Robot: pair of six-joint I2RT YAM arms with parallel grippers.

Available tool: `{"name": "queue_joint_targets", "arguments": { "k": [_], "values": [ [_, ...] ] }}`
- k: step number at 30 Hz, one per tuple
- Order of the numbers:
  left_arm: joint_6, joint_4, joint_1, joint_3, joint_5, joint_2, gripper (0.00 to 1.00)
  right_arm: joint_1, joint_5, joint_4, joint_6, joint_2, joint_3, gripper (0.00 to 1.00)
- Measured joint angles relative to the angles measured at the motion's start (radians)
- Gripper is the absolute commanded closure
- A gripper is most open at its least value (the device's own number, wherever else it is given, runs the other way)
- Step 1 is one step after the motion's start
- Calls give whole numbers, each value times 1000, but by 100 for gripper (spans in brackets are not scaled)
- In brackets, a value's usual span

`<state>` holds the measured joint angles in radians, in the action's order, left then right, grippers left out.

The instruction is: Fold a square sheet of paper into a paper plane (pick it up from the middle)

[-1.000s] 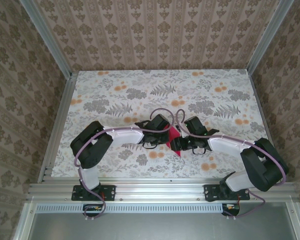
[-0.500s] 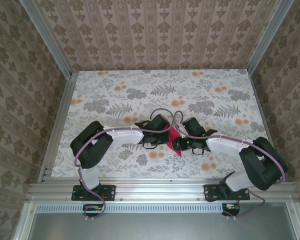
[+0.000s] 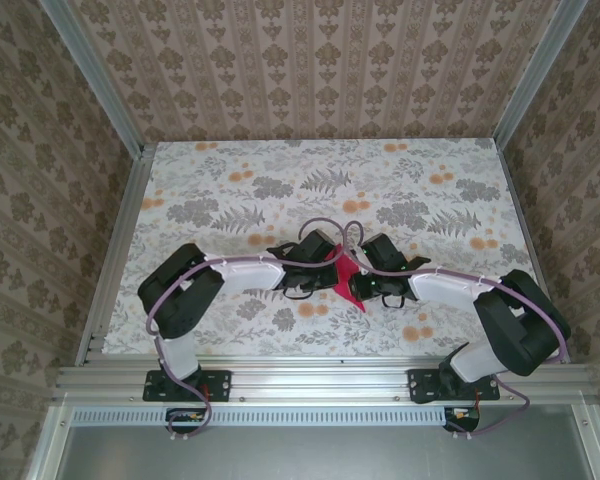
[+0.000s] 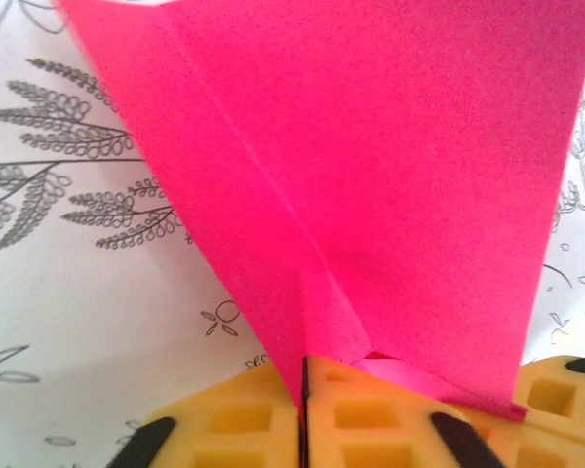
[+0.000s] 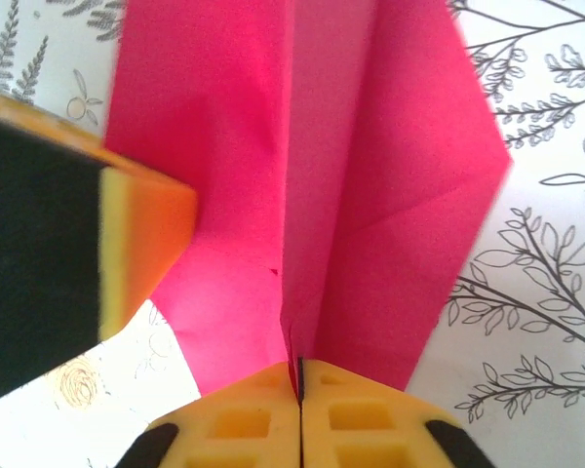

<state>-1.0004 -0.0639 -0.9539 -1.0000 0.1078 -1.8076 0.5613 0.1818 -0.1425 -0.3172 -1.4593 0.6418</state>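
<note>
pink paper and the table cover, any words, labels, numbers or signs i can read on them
There are none to read. The pink paper is plain and unmarked. The table cover carries only leaf and flower prints, no lettering.

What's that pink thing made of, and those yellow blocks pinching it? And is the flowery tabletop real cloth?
Pink sheet: thin paper, matte and faintly grainy; it holds sharp creases.
Yellow finger pads: probably soft rubber or foam, matte, moulded with square pockets.
Table cover: a smooth, flat floral print; whether it is cloth, paper or vinyl cannot be told.
</note>
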Motion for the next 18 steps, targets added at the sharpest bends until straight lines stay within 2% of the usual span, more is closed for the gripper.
{"name": "queue_joint_targets", "arguments": {
  "k": [5, 12, 18],
  "values": [
    [-18, 5, 0, 64, -23, 119, 58, 0, -55, -58, -4, 39, 30, 99],
    [-17, -48, -1, 137, -124, 344, 50, 0, -196, -144, -39, 109, 135, 100],
    [-32, -113, 0, 291, -229, 582, 44, 0, -323, -234, -82, -16, 314, 100]
  ]
}}
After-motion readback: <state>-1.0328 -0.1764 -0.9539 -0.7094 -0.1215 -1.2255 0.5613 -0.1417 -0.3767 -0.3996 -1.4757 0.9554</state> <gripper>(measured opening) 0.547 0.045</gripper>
